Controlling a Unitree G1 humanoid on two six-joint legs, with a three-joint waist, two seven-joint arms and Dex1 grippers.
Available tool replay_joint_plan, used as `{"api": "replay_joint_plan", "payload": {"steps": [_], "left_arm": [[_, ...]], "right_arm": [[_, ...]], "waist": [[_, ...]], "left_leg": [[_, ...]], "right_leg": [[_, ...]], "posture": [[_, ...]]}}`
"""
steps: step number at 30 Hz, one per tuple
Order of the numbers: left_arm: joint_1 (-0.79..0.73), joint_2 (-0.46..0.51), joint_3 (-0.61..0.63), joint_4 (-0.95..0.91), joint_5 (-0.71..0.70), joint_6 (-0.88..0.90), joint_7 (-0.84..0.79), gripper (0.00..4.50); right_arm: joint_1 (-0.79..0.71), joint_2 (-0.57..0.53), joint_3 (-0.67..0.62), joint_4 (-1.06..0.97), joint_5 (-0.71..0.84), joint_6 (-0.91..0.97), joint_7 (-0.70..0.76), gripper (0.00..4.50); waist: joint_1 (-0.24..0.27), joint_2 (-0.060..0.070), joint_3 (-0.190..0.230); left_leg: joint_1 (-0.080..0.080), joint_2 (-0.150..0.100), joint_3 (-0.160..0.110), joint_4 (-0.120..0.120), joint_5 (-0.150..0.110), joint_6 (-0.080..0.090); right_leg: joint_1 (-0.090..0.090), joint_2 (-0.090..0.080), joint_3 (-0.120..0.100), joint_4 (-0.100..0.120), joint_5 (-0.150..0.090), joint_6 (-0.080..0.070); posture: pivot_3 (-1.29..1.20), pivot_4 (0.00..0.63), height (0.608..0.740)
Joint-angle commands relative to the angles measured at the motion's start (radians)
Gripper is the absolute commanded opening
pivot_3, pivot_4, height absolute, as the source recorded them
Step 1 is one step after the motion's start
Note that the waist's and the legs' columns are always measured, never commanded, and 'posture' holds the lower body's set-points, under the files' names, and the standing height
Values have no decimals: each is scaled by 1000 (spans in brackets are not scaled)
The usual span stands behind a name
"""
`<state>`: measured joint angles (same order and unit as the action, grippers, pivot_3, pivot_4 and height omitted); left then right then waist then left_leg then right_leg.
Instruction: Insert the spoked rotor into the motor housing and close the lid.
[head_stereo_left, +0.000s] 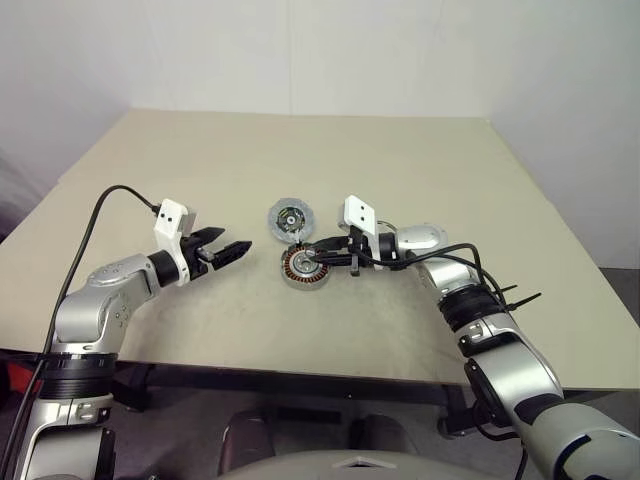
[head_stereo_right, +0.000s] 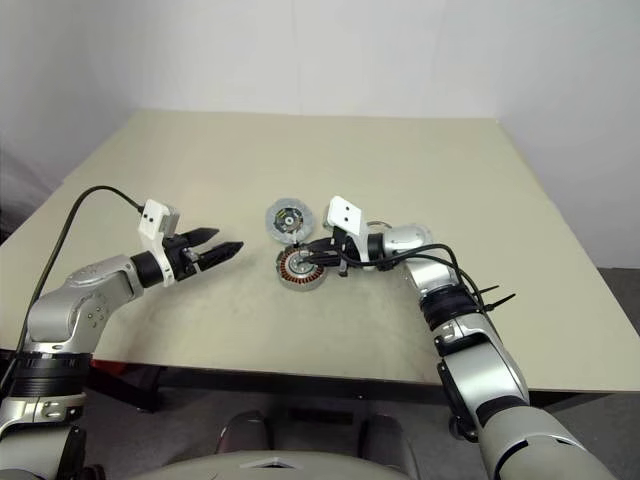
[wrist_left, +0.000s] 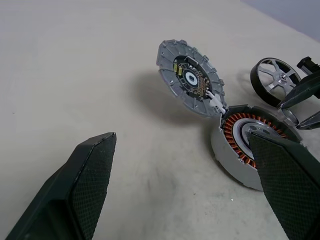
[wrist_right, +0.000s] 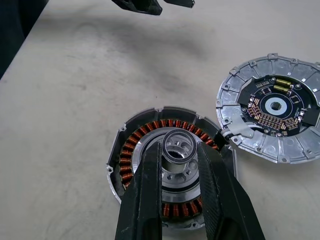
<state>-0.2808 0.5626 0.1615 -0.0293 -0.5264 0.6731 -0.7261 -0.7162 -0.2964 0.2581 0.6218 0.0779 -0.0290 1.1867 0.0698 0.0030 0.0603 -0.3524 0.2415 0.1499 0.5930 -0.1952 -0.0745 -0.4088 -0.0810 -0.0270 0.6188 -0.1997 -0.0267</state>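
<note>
Right gripper (wrist_right: 178, 150) clamped on a small metal ring, fingers narrowly set, ring held at the tips. Directly under those fingertips: the motor housing (head_stereo_left: 300, 268), open side up on the table (head_stereo_left: 300, 150), copper windings ringing a bare silver centre. Just past the fingertips, touching the housing's far rim: the lid (head_stereo_left: 290, 217), tilted up, dark component face showing, joined to the housing by a small white connector.

Left gripper (head_stereo_left: 235, 240) spread wide and empty, hovering off the table, pointed at the housing from well off to that side.

Step in hand, by the look of it: insertion, with the ring brought over the housing but not yet seated.

Next move probably calls for centring the ring over the silver core, lowering squarely and only then letting go. Risk of snagging the windings if tilted. Lid to be folded over afterwards.

Count: one rotor, one ring, one housing, one lid, two grippers.
</note>
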Motion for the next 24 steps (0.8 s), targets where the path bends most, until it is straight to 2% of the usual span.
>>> {"api": "replay_joint_plan", "payload": {"steps": [1,13,24], "left_arm": [[-6,16,34,-40,-10,-12,3,4500],[-11,11,27,-40,-8,-16,9,4500],[-10,14,29,-42,-8,-16,10,4500]], "right_arm": [[-26,8,-3,6,-6,-33,-1,873],[-6,73,0,71,-42,-42,-54,873],[-12,71,-7,99,-55,-56,-62,873]], "waist": [[0,0,0],[0,0,0],[-1,0,0]], "left_leg": [[0,0,0,0,0,0],[1,0,0,-1,0,0],[1,0,0,-1,0,0]], "right_leg": [[0,0,0,0,0,0],[0,0,0,0,0,0],[0,0,0,0,0,0]], "posture": [[0,0,740],[0,0,740],[0,0,740]]}}
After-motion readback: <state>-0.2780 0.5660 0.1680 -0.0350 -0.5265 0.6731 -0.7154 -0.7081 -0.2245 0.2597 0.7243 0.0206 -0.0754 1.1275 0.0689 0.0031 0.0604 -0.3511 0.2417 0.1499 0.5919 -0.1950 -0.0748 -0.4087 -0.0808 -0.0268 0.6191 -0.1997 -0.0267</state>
